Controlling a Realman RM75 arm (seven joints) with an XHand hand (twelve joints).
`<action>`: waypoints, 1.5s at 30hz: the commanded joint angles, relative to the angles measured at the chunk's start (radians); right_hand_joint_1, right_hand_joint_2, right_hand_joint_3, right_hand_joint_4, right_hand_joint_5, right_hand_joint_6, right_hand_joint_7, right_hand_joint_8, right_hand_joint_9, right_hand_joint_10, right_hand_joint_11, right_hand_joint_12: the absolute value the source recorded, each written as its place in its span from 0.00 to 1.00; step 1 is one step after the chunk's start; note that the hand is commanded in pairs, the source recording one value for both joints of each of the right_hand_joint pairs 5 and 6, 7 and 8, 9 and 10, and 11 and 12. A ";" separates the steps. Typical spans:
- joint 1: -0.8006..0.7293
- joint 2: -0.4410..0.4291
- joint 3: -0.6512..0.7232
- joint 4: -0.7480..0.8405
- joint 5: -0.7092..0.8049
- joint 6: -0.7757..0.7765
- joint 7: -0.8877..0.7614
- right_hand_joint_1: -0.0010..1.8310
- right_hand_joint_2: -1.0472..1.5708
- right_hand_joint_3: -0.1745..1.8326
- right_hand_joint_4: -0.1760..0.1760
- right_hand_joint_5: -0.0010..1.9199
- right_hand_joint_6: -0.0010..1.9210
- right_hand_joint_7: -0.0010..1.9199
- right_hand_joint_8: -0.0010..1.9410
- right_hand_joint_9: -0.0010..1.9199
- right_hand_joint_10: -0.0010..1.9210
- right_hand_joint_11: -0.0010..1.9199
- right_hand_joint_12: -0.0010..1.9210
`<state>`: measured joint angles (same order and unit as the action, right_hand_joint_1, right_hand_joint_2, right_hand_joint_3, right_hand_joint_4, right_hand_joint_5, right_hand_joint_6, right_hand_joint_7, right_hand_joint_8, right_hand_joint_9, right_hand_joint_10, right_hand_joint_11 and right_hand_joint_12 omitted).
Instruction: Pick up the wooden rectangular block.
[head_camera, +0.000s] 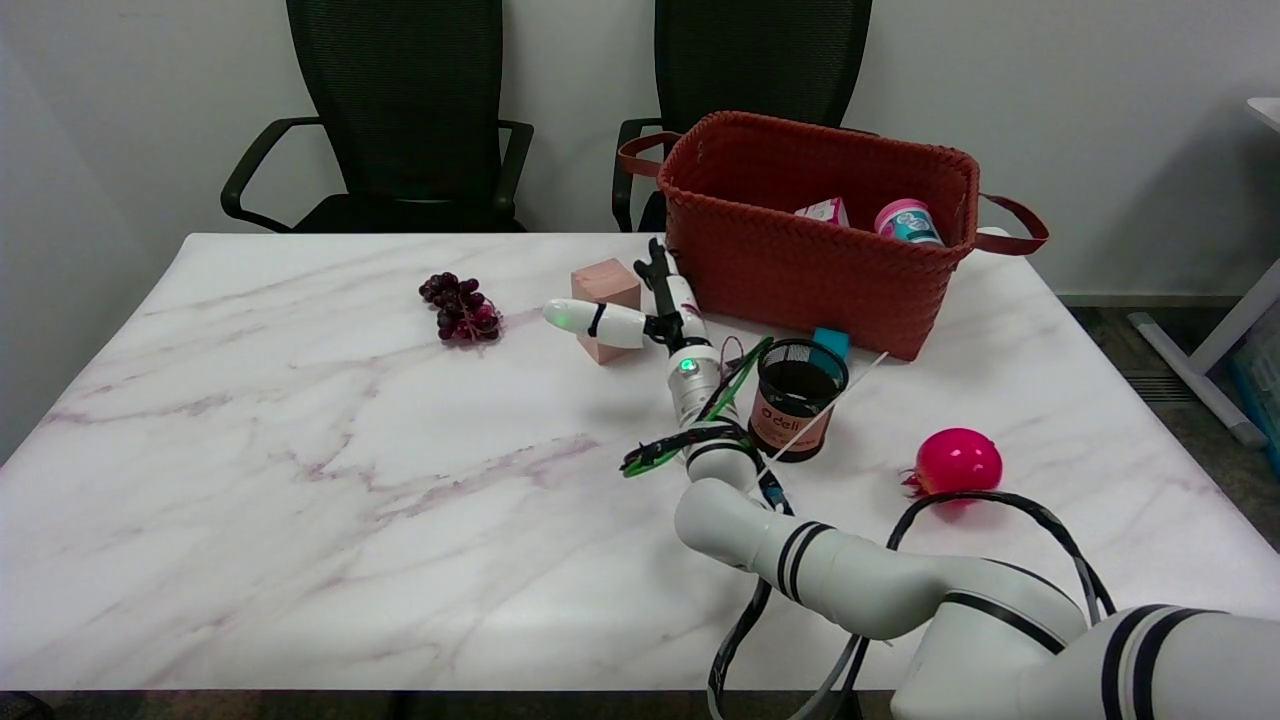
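1. The wooden rectangular block stands on the marble table, just left of the woven basket.
2. The right hand straddles it, fingers spread, apparently not yet gripping.
3. A one-sided squeeze could topple the block or shove it toward the grapes.

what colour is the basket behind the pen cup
Reddish-brown woven basket, with matching handles; seen in the head view.

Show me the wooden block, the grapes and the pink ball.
block (603, 282): head view, its top face.
grapes (461, 308): head view, middle of the bunch.
pink ball (957, 461): head view, its rounded front.
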<state>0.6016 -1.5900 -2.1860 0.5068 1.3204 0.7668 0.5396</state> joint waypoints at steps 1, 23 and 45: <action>0.075 -0.036 0.005 -0.127 0.006 -0.087 0.037 0.50 0.48 0.05 0.50 0.00 0.00 0.12 0.11 0.07 0.07 0.00 0.00; 0.101 -0.054 0.015 -0.175 0.006 -0.115 0.037 0.50 0.51 0.04 0.50 0.00 0.00 0.10 0.10 0.04 0.04 0.00 0.00; 0.099 -0.063 0.038 -0.171 0.031 -0.076 0.037 0.54 0.72 0.15 0.50 0.58 0.58 0.54 0.54 0.31 0.31 0.13 0.13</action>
<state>0.7005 -1.6450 -2.1613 0.3351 1.3317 0.6599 0.5757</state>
